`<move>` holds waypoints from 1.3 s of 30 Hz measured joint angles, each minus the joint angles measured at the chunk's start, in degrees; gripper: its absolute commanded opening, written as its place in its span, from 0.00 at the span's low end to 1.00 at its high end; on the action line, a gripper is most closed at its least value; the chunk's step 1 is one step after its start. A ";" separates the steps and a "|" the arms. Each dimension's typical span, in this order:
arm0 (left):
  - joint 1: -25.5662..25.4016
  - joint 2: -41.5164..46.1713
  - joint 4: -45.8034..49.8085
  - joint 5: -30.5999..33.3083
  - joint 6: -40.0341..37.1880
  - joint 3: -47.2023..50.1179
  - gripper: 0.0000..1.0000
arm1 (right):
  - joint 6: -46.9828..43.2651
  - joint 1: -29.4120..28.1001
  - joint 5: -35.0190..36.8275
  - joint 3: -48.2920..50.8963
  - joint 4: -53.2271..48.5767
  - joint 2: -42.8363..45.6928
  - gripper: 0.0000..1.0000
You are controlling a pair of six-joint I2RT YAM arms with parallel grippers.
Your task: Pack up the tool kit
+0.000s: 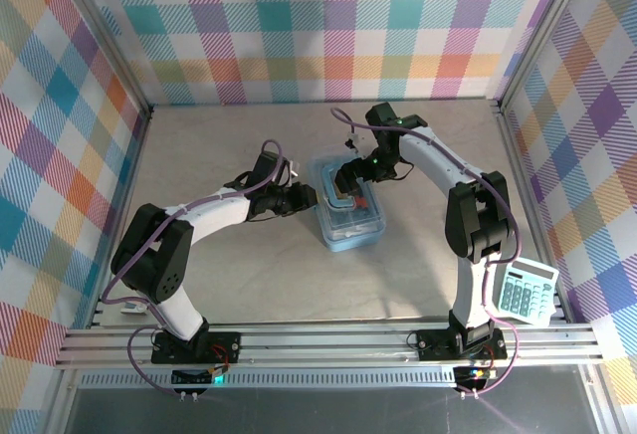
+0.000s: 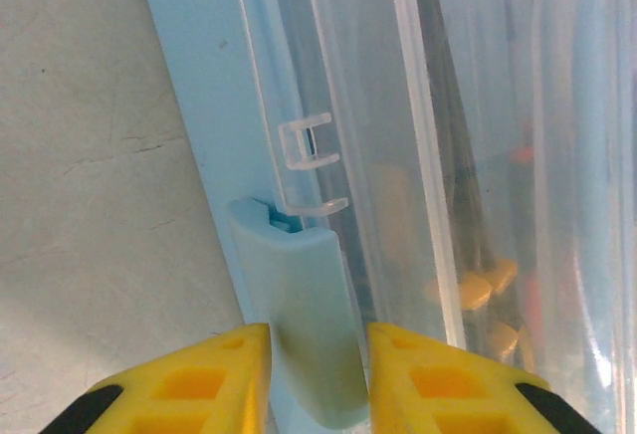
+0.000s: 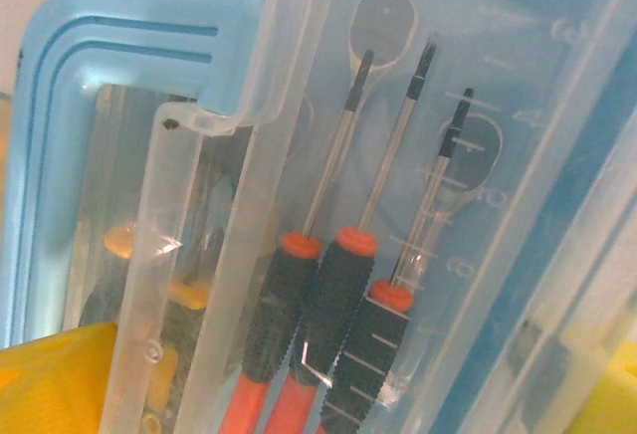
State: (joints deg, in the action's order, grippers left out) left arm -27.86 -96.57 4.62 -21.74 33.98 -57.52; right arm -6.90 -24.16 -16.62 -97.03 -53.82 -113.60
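The light blue tool kit case (image 1: pixel 350 230) lies mid-table with its clear lid down. My left gripper (image 1: pixel 307 200) is at the case's left side. In the left wrist view its yellow fingers (image 2: pixel 214 374) press both sides of the pale blue latch (image 2: pixel 299 295), so the left gripper (image 2: pixel 318 354) is shut on it. My right gripper (image 1: pixel 353 192) hovers over the lid, open (image 3: pixel 333 374), with its fingers wide apart at the frame's lower corners. Under the lid lie three red-and-black screwdrivers (image 3: pixel 328 295), beside the blue handle (image 3: pixel 129 26). Yellow-handled tools (image 2: pixel 478 290) show through the plastic.
A white calculator (image 1: pixel 526 292) lies at the table's near right edge, beside the right arm's base. Checked walls close off the left, back and right sides. Bare grey tabletop (image 1: pixel 229 145) surrounds the case.
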 measured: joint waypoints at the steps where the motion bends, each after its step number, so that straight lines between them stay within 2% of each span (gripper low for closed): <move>1: -0.04 0.00 0.24 0.20 -0.22 -0.15 0.30 | 0.00 0.00 0.00 0.07 0.04 0.00 0.99; 32: -0.02 0.68 6.34 1.88 -1.07 -2.16 0.31 | -0.02 0.09 -2.38 0.35 0.68 0.09 0.99; 39: 1.14 1.51 10.67 4.04 -1.68 -2.45 0.33 | -0.02 -0.02 -2.84 0.35 0.66 0.09 0.99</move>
State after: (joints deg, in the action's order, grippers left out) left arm -26.72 -95.07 15.29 -17.69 32.29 -59.96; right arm -6.92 -24.18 -19.46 -96.68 -53.17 -113.51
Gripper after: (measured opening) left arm 0.326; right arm 0.990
